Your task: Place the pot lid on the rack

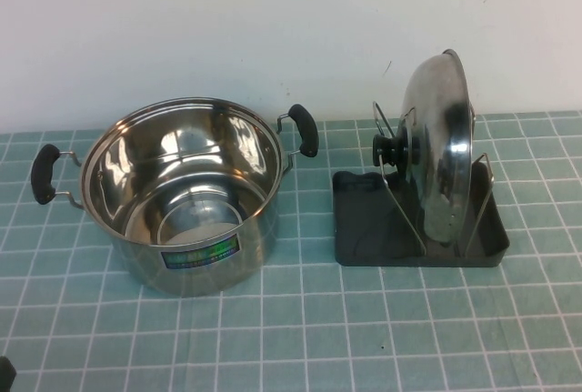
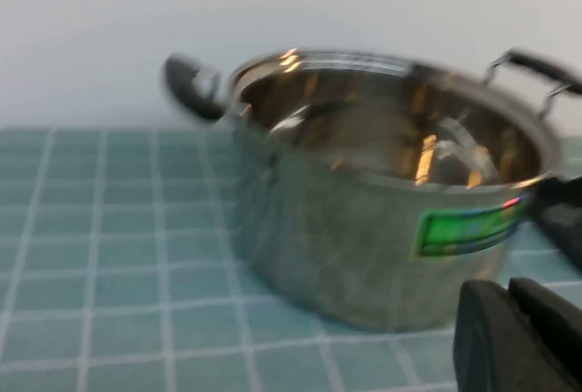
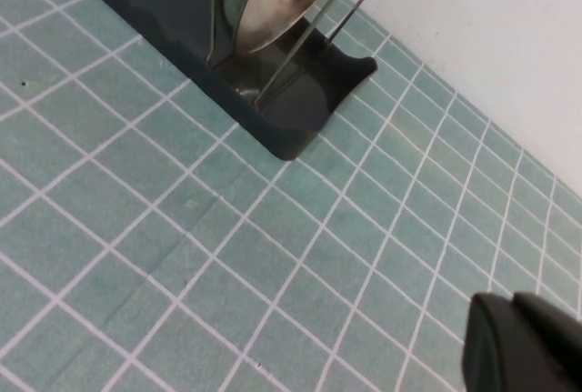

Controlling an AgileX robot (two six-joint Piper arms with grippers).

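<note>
The shiny pot lid [image 1: 441,137] stands on edge between the wire dividers of the dark grey rack [image 1: 364,228] at the right, its black knob [image 1: 389,149] facing the pot. No gripper touches it. The right wrist view shows the lid's lower edge [image 3: 273,1] in the rack [image 3: 300,110], with my right gripper [image 3: 512,306] shut, empty and well away over the tiled mat. My left gripper [image 2: 509,296] is shut and empty, raised in front of the pot; only a dark tip [image 1: 5,374] shows at the high view's bottom left corner.
The open steel pot [image 1: 182,192] with two black side handles and a green label stands at the left; it fills the left wrist view [image 2: 364,228]. A white wall runs along the back. A teal tiled mat [image 1: 364,337] covers the table.
</note>
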